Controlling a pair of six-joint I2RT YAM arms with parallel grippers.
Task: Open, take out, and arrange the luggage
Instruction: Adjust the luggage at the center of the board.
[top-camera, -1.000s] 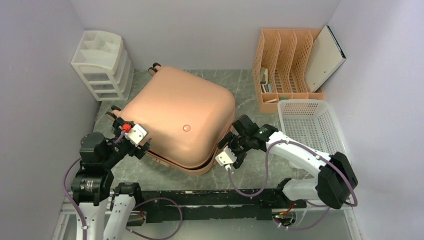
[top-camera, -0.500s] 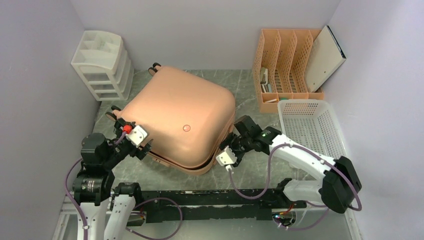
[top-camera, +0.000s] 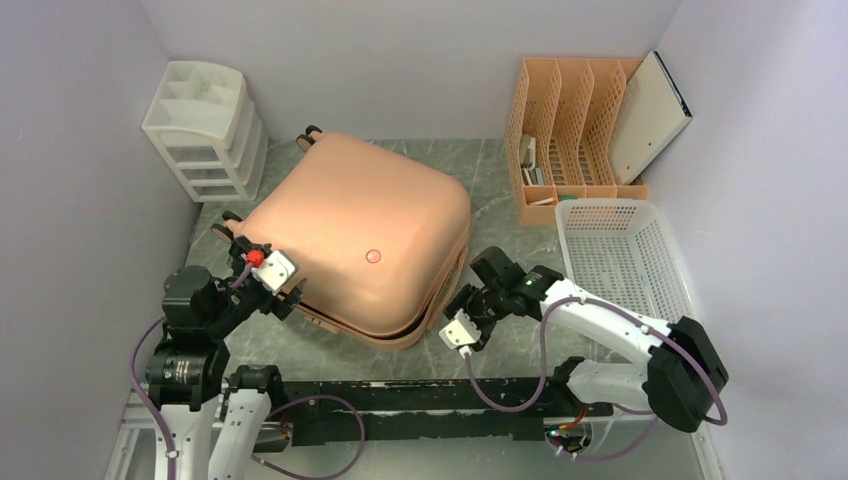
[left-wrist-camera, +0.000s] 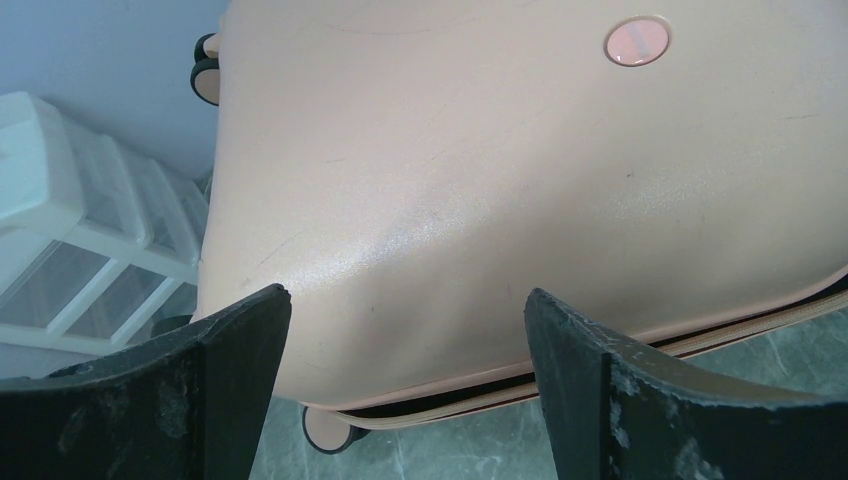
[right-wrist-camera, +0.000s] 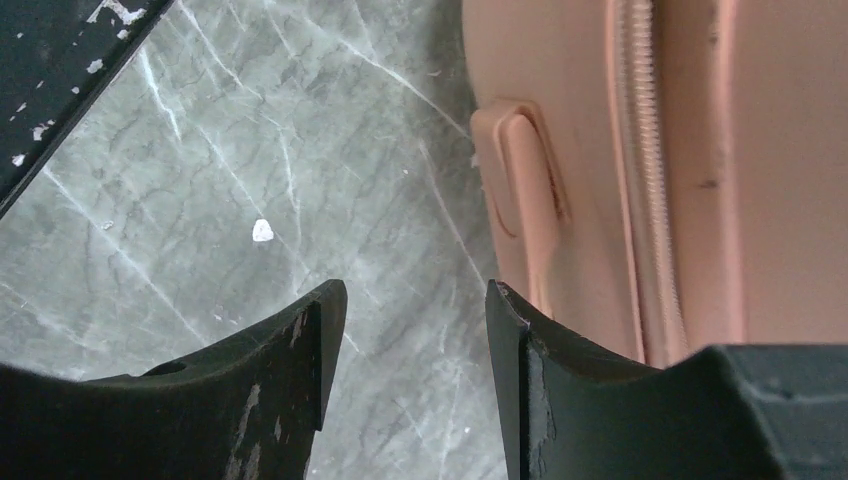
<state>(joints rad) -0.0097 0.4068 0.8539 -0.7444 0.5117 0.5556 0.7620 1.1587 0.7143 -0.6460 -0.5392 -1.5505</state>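
Worktop (top-camera: 497, 178): grey marbled slab that carries everything listed
Luggage (top-camera: 360, 225): salmon-pink hard shell, lying flat and left of centre on the worktop, turned cornerwise to the arms; wheels (top-camera: 311, 134) on the far-left end, so the long axis runs from far left to near right
Basket (top-camera: 610, 206): white, perforated, at the right and well apart from the luggage
File rack (top-camera: 560, 100): orange-tan, slotted, in the far right corner
Drawer unit (top-camera: 200, 120): white, in the far left corner
Left end effector (left-wrist-camera: 405, 310): jaws spread wide and holding nothing; level with the near-left corner of the luggage, with the shell rising straight ahead of it
Right end effector (right-wrist-camera: 412, 300): jaws partly apart and empty, over bare worktop; the luggage's near-right side is just beside its right finger, not between the jaws
Seam (left-wrist-camera: 480, 395): a dark gap between the two shells along the near edge, so the lid already stands slightly ajar
Zip (right-wrist-camera: 640, 150): runs along the side wall, next to a moulded pink tab (right-wrist-camera: 520, 180)
Bearing on the next move: probably lifting the lid; the left end effector has the seam at a slant, low in its view, the right would have to shift sideways; the hinge side is not shown
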